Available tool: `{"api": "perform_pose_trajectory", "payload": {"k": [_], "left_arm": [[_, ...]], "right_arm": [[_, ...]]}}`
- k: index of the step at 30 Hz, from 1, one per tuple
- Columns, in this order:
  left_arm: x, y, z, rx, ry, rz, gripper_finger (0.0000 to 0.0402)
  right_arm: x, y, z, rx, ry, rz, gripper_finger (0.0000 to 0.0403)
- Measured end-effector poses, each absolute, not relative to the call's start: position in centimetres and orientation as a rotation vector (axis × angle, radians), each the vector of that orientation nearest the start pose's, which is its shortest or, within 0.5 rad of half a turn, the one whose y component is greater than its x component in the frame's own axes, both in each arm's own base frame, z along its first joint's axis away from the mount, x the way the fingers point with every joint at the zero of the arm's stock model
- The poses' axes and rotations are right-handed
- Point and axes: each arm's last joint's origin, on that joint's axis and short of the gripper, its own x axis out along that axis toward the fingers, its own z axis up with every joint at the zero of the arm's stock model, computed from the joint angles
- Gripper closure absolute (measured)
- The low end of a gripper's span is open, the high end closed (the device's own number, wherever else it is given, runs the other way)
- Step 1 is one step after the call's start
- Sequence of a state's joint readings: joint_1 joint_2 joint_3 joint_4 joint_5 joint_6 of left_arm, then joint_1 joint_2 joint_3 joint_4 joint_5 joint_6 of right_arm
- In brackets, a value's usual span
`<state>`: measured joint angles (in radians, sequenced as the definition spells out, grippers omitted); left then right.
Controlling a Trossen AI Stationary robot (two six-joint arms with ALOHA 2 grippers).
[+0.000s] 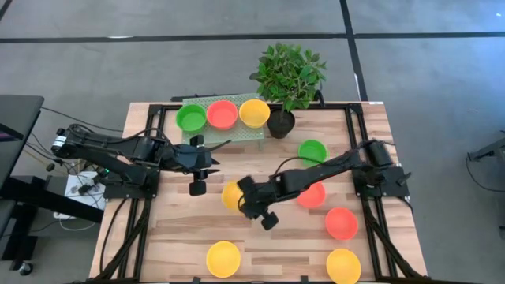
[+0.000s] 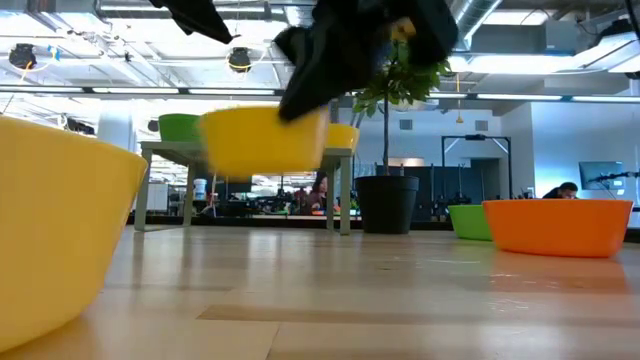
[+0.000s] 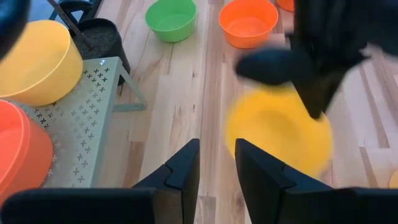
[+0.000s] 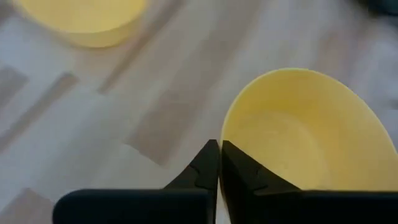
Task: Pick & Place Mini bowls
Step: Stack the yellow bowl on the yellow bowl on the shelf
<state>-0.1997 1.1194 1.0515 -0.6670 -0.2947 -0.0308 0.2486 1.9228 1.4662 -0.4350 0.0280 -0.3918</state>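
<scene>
My right gripper (image 1: 239, 197) is shut on a yellow mini bowl (image 1: 230, 194) near the table's middle. In the low view this bowl (image 2: 265, 140) hangs clear of the wood. My left gripper (image 1: 211, 164) hovers just left of it, fingers a little open (image 3: 216, 155) and touching nothing. A green (image 1: 190, 117), a red (image 1: 222, 114) and a yellow bowl (image 1: 254, 113) stand on a perforated rack (image 1: 229, 134). Loose on the table are a green bowl (image 1: 312, 151), two red ones (image 1: 313, 196) (image 1: 341, 223) and two yellow ones (image 1: 223, 258) (image 1: 343, 266). My right gripper (image 4: 220, 149) pinches the yellow bowl's rim (image 4: 225, 127), one finger inside the bowl and one outside. The fingers come down at it from above in the low view (image 2: 305, 95). The bowl is lifted clear of the table and hangs below them, slightly tilted.
A black pot with a green plant (image 1: 282, 122) stands at the rack's right end. Black frame rails run along the left (image 1: 138, 221) and right (image 1: 377, 229) sides of the table. Bare wood lies between the two near yellow bowls (image 1: 284, 256).
</scene>
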Motion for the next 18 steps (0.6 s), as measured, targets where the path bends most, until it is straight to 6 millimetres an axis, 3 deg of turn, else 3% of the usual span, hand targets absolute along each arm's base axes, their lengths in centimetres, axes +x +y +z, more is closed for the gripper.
{"api": "perform_pose_trajectory", "payload": {"k": [5,8,12,18], "left_arm": [[22.1,-3.8,32.1,0.139,0.707,0.098,0.0298],[22.1,-4.3,32.1,0.123,0.697,0.086,0.0298],[22.3,-5.5,31.6,0.097,0.69,0.071,0.0298],[22.5,-7.2,28.3,0.061,0.598,0.103,0.0298]], "right_arm": [[38.1,7.8,27.1,-0.446,0.837,0.096,0.04],[37.3,5.8,28.6,-0.369,0.84,-0.03,0.0399],[37.1,3.2,29.7,-0.319,0.811,-0.14,0.0395],[37.7,0.5,29.6,-0.422,0.813,-0.151,0.0395]]}}
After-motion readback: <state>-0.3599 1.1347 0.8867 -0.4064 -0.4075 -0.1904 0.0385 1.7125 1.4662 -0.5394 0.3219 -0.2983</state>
